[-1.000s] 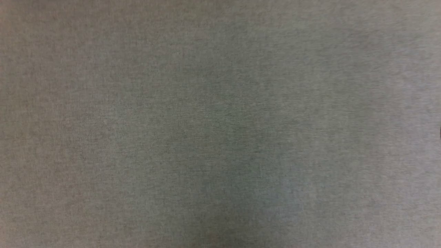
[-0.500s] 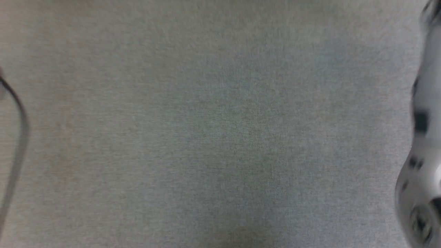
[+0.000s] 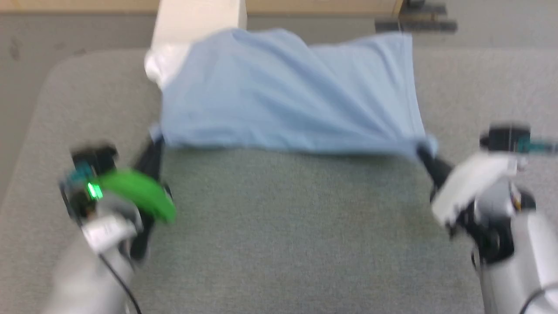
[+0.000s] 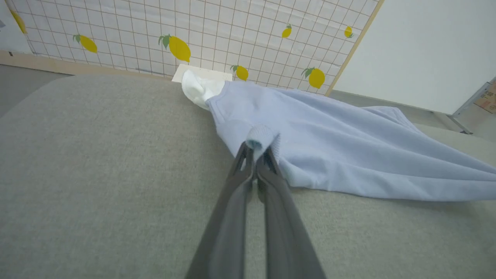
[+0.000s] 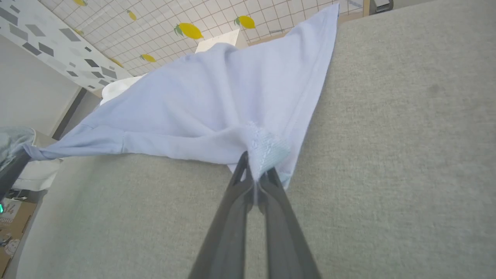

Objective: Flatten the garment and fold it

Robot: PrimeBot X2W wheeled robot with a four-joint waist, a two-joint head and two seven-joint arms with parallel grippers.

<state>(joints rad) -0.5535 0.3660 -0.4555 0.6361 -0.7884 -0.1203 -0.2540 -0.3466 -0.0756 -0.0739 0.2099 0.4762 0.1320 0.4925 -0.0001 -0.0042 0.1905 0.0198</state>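
Pinching the near left corner of the garment (image 3: 283, 96), the left gripper (image 3: 154, 141) sits at the left of the head view. Its two dark fingers are pressed together on a small bunch of light blue cloth. The left wrist view shows that ribbed fold trapped right at the fingertips. A green cover (image 3: 139, 196) with a small green light sits on that wrist, and a black cable (image 3: 117, 279) runs down the forearm.

Beyond that corner, a white fabric piece (image 3: 161, 67) sticks out from the shirt's far left end. It lies beside a pale box (image 3: 196, 17) at the back edge of the grey padded surface (image 3: 283, 226). Behind the box, the left wrist view shows a gridded wall (image 4: 116, 23) printed with yellow lemons.

Between the two grippers the shirt is spread across the far half of the surface. Its near edge is drawn into an almost straight line and casts a thin shadow on the padding. Slanted wrinkles cross the middle and run down toward the near right corner, while the far right corner reaches the back edge of the surface.

At the right, the right gripper (image 3: 425, 155) is clamped on the near right corner. The right wrist view shows its fingers closed tight on a wad of stitched hem. The head view is blurred, so finer detail on either wrist cannot be made out.
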